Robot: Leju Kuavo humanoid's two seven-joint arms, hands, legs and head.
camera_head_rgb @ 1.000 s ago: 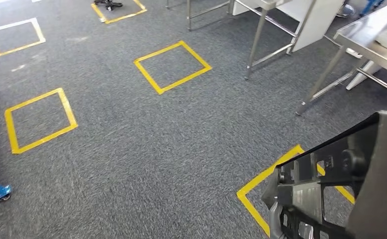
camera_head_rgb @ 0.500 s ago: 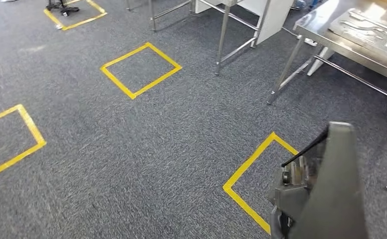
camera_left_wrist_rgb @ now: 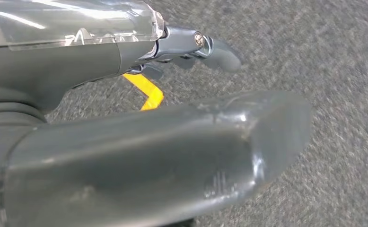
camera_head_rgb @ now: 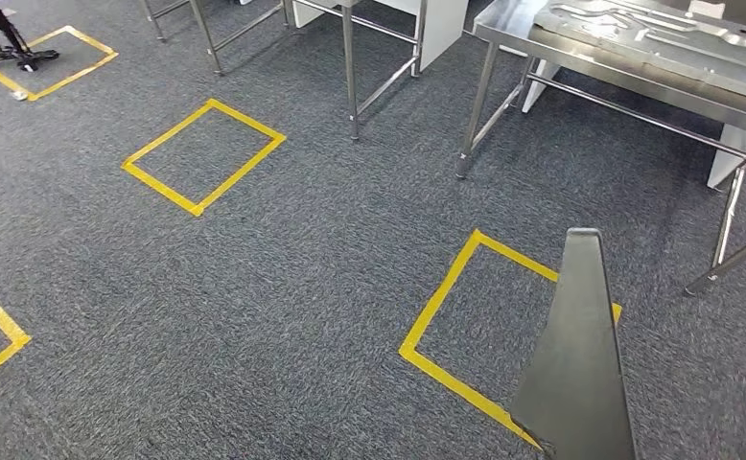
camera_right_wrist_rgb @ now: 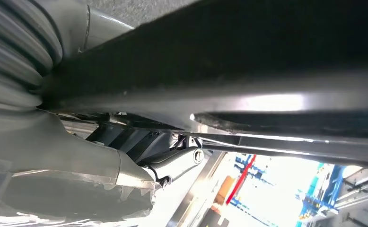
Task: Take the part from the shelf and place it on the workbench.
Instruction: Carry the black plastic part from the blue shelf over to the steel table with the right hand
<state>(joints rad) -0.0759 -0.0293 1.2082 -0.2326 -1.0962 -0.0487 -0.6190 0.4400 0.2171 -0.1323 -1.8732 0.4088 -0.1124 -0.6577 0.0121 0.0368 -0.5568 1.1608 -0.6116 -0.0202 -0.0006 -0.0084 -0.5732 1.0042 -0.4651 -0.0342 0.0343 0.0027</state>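
Observation:
The part [camera_head_rgb: 575,374] is a grey tapered panel standing up at the lower right of the head view, over the grey carpet. In the right wrist view my right hand [camera_right_wrist_rgb: 97,161] grips the part [camera_right_wrist_rgb: 267,47], which crosses the picture as a dark bar with a shiny edge. My left hand [camera_left_wrist_rgb: 125,142] hangs over the carpet with its fingers apart and holds nothing. The steel workbench [camera_head_rgb: 628,69] stands at the upper right, ahead of the part, with flat metal pieces [camera_head_rgb: 638,21] lying on it.
Yellow tape squares mark the carpet: one [camera_head_rgb: 201,153] at the upper left, one [camera_head_rgb: 446,316] right under the part. Legs of another steel table [camera_head_rgb: 350,67] stand left of the workbench. A dark stand [camera_head_rgb: 5,43] sits far left.
The camera has swung and moved, so the whole floor slid left and the workbench came nearer. The part turned in my right hand from its ribbed black side to a plain grey face.

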